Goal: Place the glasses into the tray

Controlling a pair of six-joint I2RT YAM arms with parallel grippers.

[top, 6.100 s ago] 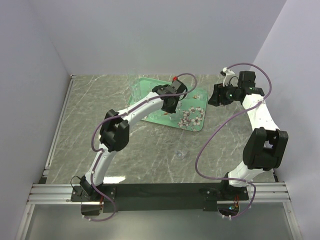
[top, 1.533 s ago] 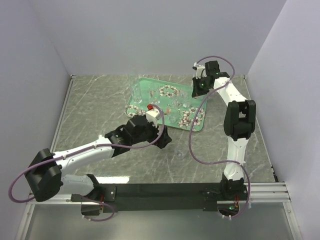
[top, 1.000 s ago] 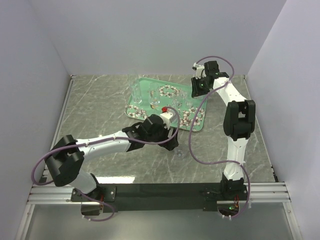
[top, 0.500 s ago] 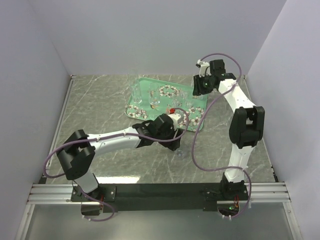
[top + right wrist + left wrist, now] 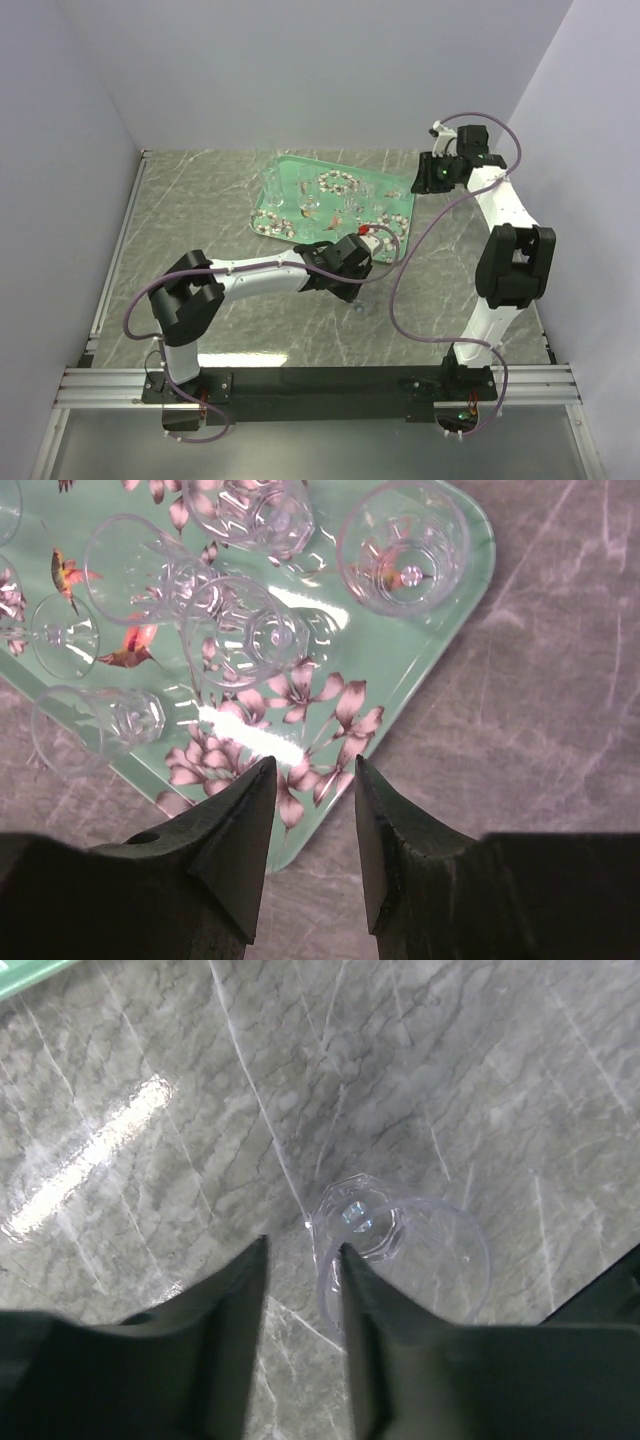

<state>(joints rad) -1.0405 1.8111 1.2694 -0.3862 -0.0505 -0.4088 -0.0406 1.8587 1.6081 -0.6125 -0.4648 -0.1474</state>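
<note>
One clear glass (image 5: 400, 1250) stands alone on the marble table, faint in the top view (image 5: 362, 303). My left gripper (image 5: 300, 1255) is low over it. The right finger sits inside the rim and the left finger outside. The thin wall runs between them beside the right finger, and the jaws still stand apart. The mint-green tray (image 5: 283, 180) lies at the back with several glasses (image 5: 405, 545) in it, all upright. My right gripper (image 5: 312, 770) hovers open over the tray's (image 5: 440, 640) right corner with nothing between its fingers.
Grey walls close in the table on the left, back and right. A metal rail (image 5: 120, 250) runs along the left edge. A corner of the tray (image 5: 20, 972) shows at the top left of the left wrist view. Purple cables loop off both arms.
My left arm has swung right and down to the lone glass, and its jaws have narrowed around the rim. My right arm has pulled back to the right, off the tray's far corner.
</note>
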